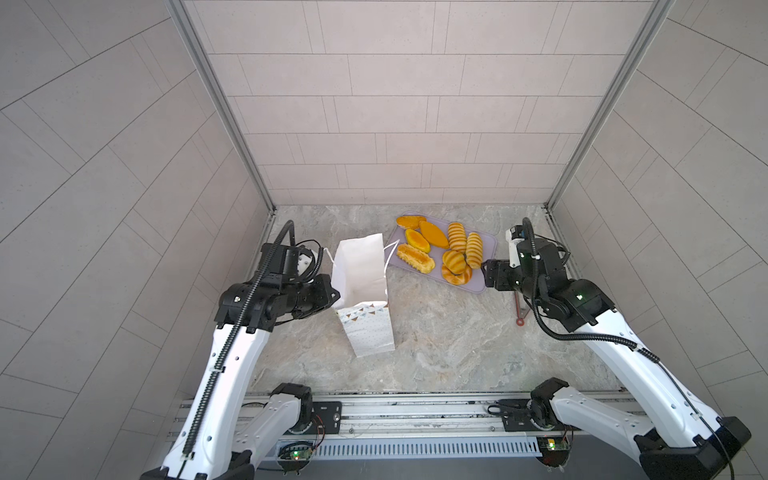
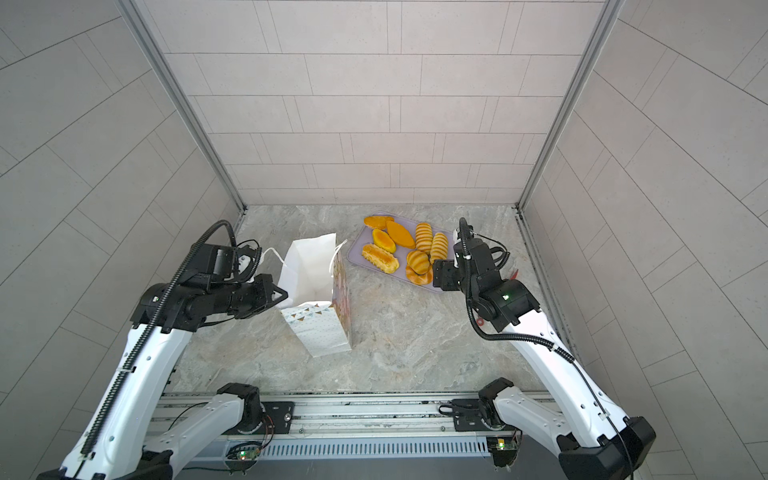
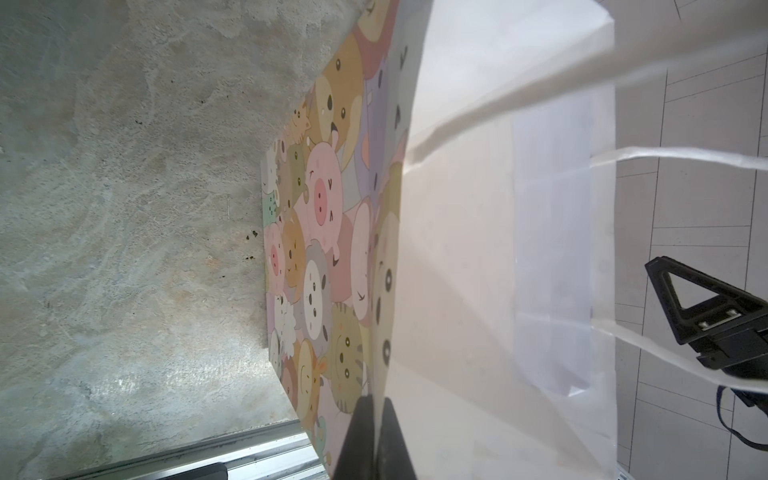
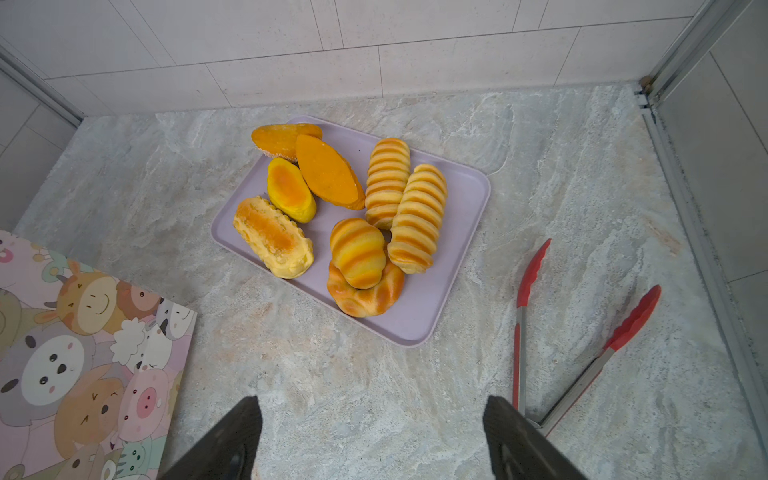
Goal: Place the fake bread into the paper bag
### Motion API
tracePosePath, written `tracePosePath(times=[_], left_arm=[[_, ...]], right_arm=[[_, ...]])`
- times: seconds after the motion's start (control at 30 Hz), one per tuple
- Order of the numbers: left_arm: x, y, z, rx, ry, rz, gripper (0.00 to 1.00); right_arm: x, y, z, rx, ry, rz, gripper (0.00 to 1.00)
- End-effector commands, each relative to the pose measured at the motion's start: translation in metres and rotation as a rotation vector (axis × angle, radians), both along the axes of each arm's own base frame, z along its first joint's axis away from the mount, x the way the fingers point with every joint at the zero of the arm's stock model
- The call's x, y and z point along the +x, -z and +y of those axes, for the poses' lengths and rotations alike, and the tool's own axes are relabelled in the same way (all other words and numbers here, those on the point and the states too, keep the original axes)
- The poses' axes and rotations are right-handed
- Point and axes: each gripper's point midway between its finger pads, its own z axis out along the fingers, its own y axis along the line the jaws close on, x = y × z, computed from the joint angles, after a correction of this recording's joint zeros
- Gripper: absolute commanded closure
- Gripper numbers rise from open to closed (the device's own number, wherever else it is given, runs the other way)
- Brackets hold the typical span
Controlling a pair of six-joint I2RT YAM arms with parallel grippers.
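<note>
**Eight toy breads on the tray, bag pinched at its rim beside it**

The work surface (image 4: pixel 561 166) is grey, veined, stone-look slab. Pale tiled wall panels (image 1: pixel 415 104) close it in on three sides, with aluminium posts at the two far corners. On the fourth side a metal rail (image 1: pixel 415 409) carries both arm bases.

One lilac tray (image 4: pixel 449 291) lies flat toward the far wall, set at an angle.

The fake bread (image 4: pixel 357 253) counts eight, all on the tray:
- two long striped rolls side by side
- one short striped roll resting on one ring
- one frilled loaf
- one yellow oval
- one flat orange diamond
- one crumbed oval at the tray's far corner

One paper bag (image 1: pixel 359 270) stands upright just beside the tray, on the left arm's side. Its mouth is open and its two cord handles hang loose. Cartoon animal faces cover the wall that faces the tray.

The left gripper (image 3: pixel 374 407) is on the bag's wall farthest from the tray, its fingers pressed together on the paper rim.

The right gripper (image 4: pixel 374 440) hovers at the tray's opposite side, its fingers spread apart with nothing between them.

One pair of red-tipped tongs (image 4: pixel 533 272) lies splayed on the slab near the tray, on the right arm's side, not touching it
</note>
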Motion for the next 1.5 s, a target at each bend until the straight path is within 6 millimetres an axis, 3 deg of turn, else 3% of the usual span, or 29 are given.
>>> tracePosePath(times=[0.0, 0.1, 0.13, 0.27, 0.4, 0.43, 0.5, 0.63, 0.83, 1.0, 1.27, 1.47], left_arm=[[0.004, -0.001, 0.002, 0.028, 0.010, -0.036, 1.00], [0.005, 0.001, 0.005, 0.049, 0.007, -0.035, 0.97], [0.005, 0.000, 0.006, 0.053, 0.005, -0.037, 0.91], [0.005, -0.006, 0.006, 0.056, 0.011, -0.055, 0.55], [0.005, -0.014, 0.007, 0.068, 0.016, -0.074, 0.41], [0.005, -0.017, 0.007, 0.068, 0.018, -0.080, 0.32], [0.005, -0.024, 0.007, 0.069, 0.024, -0.100, 0.23], [0.005, -0.045, 0.009, 0.077, 0.027, -0.157, 0.18], [0.005, -0.090, 0.017, 0.121, 0.013, -0.288, 0.04], [0.011, -0.113, 0.030, 0.185, -0.038, -0.363, 0.00], [0.032, -0.118, 0.034, 0.211, -0.063, -0.371, 0.00], [0.046, -0.115, 0.034, 0.214, -0.059, -0.373, 0.00]], right_arm=[[0.000, -0.007, -0.007, -0.025, 0.029, -0.010, 0.10], [-0.001, -0.004, -0.013, -0.038, 0.059, -0.005, 0.01], [-0.001, -0.003, -0.016, -0.041, 0.068, -0.008, 0.01], [-0.001, 0.003, -0.027, -0.043, 0.117, 0.005, 0.01], [0.000, 0.009, -0.037, -0.034, 0.153, 0.004, 0.01], [-0.001, 0.010, -0.038, -0.030, 0.152, -0.001, 0.01], [-0.001, 0.009, -0.041, -0.010, 0.159, -0.012, 0.01], [-0.001, 0.016, -0.049, 0.016, 0.204, 0.020, 0.02], [0.005, 0.041, -0.057, 0.059, 0.221, 0.149, 0.15], [0.009, 0.056, -0.074, 0.100, 0.281, 0.180, 0.16], [0.017, 0.084, -0.100, 0.045, 0.373, 0.257, 0.24], [0.016, 0.112, -0.122, 0.055, 0.452, 0.333, 0.19]])
